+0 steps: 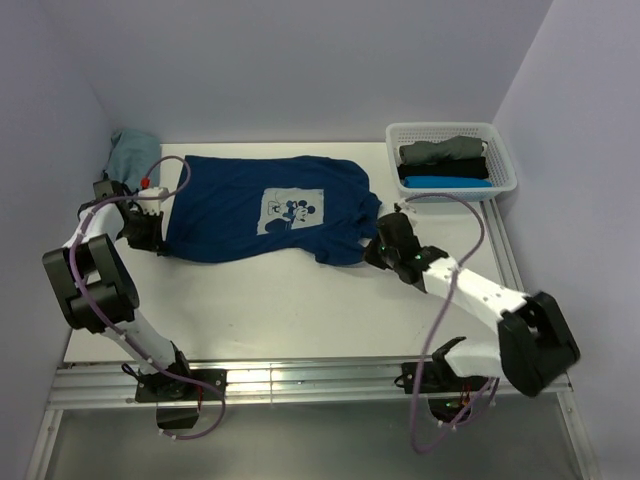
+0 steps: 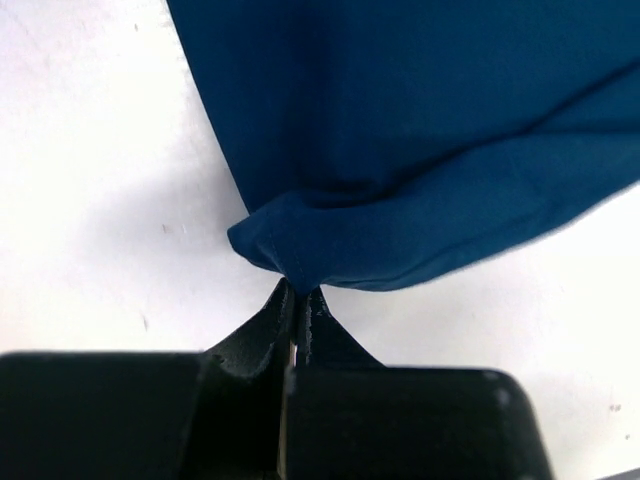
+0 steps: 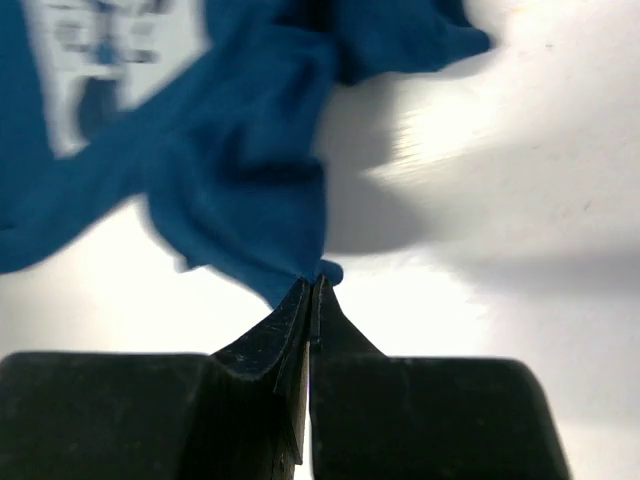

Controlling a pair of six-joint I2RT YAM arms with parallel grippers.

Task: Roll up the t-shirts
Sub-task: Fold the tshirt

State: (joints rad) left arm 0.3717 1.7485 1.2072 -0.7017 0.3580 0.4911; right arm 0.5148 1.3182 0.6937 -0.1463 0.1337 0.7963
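A dark navy t-shirt [image 1: 270, 208] with a pale cartoon print lies spread across the white table, its right end bunched. My left gripper [image 1: 160, 238] is at its near left corner, shut on a fold of the navy cloth [image 2: 330, 240]. At the near right end, my right gripper [image 1: 372, 248] is shut on the tip of a crumpled cloth edge [image 3: 250, 200]. In both wrist views the jaws meet with cloth pinched at the tips. Grey, black and bright blue t-shirts [image 1: 445, 165] lie folded in the basket. A dusty teal t-shirt [image 1: 130, 152] sits crumpled at the back left corner.
A white mesh basket [image 1: 505, 165] stands at the back right of the table. Purple cables loop off both arms. Metal rails run along the table's near edge [image 1: 300, 380].
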